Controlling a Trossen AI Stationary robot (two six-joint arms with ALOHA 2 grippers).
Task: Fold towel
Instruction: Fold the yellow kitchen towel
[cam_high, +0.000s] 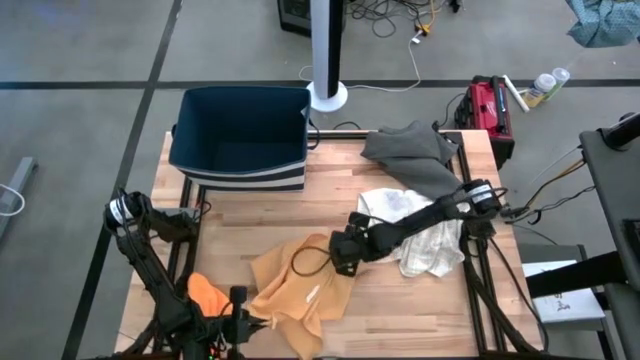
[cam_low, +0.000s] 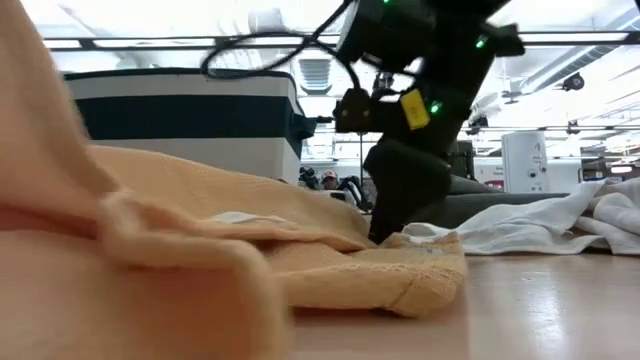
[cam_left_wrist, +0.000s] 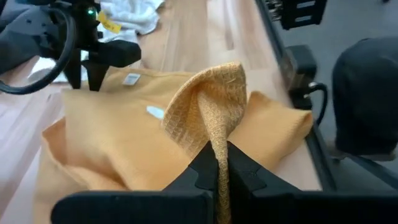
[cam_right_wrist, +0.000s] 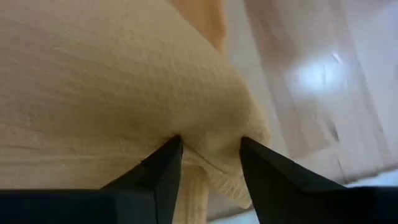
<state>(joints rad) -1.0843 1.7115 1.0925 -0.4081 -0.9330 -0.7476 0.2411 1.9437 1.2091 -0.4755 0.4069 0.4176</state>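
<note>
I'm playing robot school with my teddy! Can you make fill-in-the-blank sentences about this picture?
1. The left pincer is shut on the ____ towel.
2. The right pincer has towel cloth bunched ____ its two fingers.
3. The dark blue bin stands at the table's far ____ corner.
4. The white cloth lies under the ____ arm.

Missing words: orange; between; left; right

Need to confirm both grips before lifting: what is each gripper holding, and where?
Left gripper pinches a raised fold of the orange towel. Right gripper's fingers straddle its far edge, not visibly closed.
</note>
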